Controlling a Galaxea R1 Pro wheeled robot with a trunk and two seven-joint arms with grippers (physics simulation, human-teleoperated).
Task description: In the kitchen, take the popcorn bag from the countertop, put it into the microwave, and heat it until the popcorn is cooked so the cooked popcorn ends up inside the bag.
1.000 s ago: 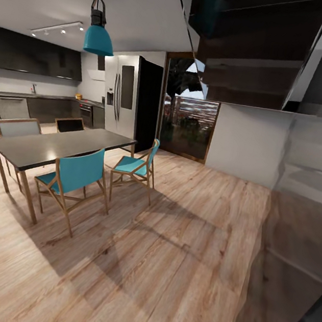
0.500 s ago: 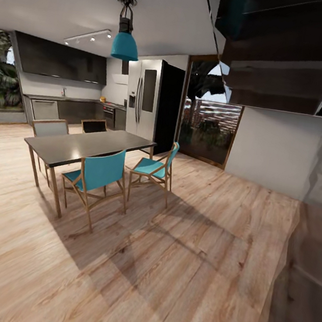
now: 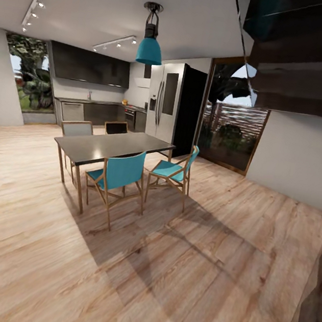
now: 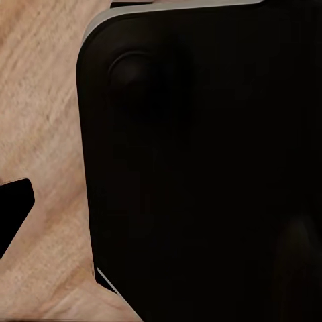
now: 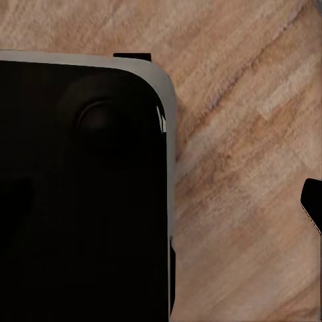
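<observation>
— What has changed?

— My view has swung round: the kitchen (image 3: 97, 89) sits further in, and a garden window (image 3: 28, 79) has come into sight.

— And the popcorn bag?

— Too far off to make out on that bench (image 3: 90, 102).

— Your hands?

— Both point down at the floor.

Dark dining table (image 3: 113, 145) mid-left on wood floor (image 3: 179, 277), teal chairs (image 3: 120, 173) near side, teal pendant lamp (image 3: 149, 50) above, steel fridge (image 3: 170, 105) far behind.
</observation>
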